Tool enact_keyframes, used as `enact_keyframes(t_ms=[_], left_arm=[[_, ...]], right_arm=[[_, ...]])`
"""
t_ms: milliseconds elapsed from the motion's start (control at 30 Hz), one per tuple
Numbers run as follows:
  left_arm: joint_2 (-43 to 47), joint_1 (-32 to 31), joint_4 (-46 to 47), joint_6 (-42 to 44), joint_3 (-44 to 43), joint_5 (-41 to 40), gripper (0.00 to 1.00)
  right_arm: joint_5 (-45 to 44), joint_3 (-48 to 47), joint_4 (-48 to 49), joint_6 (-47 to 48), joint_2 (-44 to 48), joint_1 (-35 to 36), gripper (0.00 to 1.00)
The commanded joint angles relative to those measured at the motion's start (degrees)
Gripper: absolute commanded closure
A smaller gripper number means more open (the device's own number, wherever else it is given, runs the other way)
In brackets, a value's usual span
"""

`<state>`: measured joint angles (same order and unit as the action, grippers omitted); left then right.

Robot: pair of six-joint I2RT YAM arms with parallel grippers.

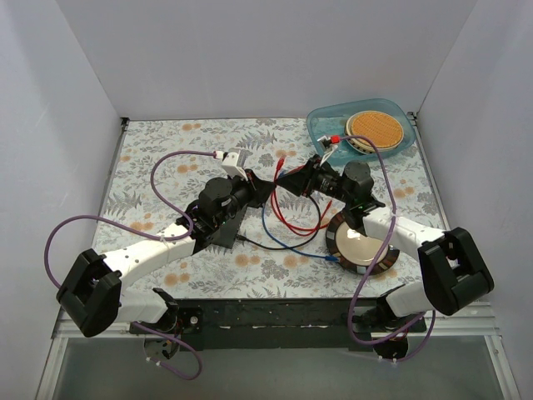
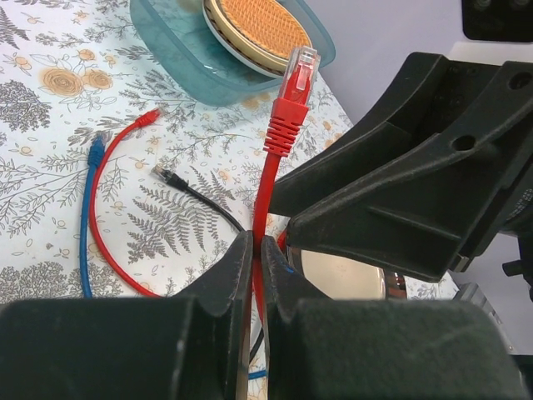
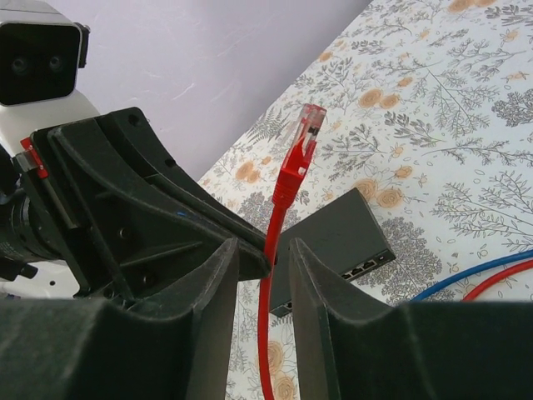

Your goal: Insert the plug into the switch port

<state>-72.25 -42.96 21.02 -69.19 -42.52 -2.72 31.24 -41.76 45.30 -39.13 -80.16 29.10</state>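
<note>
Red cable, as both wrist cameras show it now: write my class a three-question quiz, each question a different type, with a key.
1. True or false: the red plug is already seated in a switch port.
2. Fill in: the right gripper has its jaws ____ around the red cable.
3. Which holds the cable clamped? A: left gripper. B: right gripper. C: neither.
Key: 1 false; 2 open; 3 A.
</note>
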Motion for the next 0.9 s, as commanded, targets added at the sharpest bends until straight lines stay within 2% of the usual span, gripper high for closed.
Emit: enact_keyframes(t_ms=[0, 433, 467, 500, 533, 567, 600, 633, 667, 767, 800, 833, 867], left_arm=[[2.6, -0.5, 1.5, 1.1, -0.1, 1.1, 1.0], [2.8, -1.4, 4.2, 2.9, 0.9, 4.8, 1.0], [2.8, -1.4, 4.1, 3.1, 1.0, 4.8, 1.0], [3.0, -1.5, 4.2, 3.2, 1.0, 5.0, 1.0], [3.1, -1.6, 4.2, 3.4, 1.0, 5.0, 1.0], [3.2, -1.8, 4.2, 3.3, 1.0, 4.7, 0.98], [3.3, -1.7, 3.9, 3.3, 1.0, 4.6, 0.96], [3.3, -1.8, 3.9, 3.4, 1.0, 3.9, 0.91], [3.9, -1.7, 3.3, 3.2, 1.2, 3.4, 0.72], [5.2, -1.7, -0.9, 3.6, 0.6, -4.3, 0.38], [5.6, -1.7, -2.0, 4.8, 0.4, -6.1, 0.23], [6.1, -1.4, -3.0, 5.5, 0.3, -7.4, 0.17], [7.0, -0.6, -4.4, 6.2, 0.2, -8.7, 0.13]], right_arm=[[0.5, -1.2, 5.1, -1.6, -1.0, 0.0, 0.61], [-2.7, -3.2, 7.0, -4.3, -3.2, 0.4, 0.71], [-2.8, -3.2, 7.0, -4.5, -3.2, 0.4, 0.73], [-2.7, -3.2, 7.2, -4.5, -3.4, 0.5, 0.86], [-2.6, -3.2, 7.3, -4.5, -3.4, 0.5, 0.94], [-2.2, -3.4, 7.2, -4.5, -3.7, 0.5, 0.99], [-2.0, -3.7, 6.9, -4.4, -3.7, 0.5, 0.99], [-1.7, -3.9, 5.2, -3.9, -3.8, 0.5, 0.99], [-1.5, -4.3, 3.8, -3.2, -3.7, 0.5, 0.99], [-0.7, -5.9, -4.8, 3.3, -3.2, 0.4, 0.99], [0.0, -7.7, -7.7, 8.1, -3.2, 0.3, 0.99], [0.6, -8.9, -10.6, 11.4, -3.3, 0.3, 0.99], [2.1, -10.0, -17.8, 14.4, -3.5, 0.3, 0.99]])
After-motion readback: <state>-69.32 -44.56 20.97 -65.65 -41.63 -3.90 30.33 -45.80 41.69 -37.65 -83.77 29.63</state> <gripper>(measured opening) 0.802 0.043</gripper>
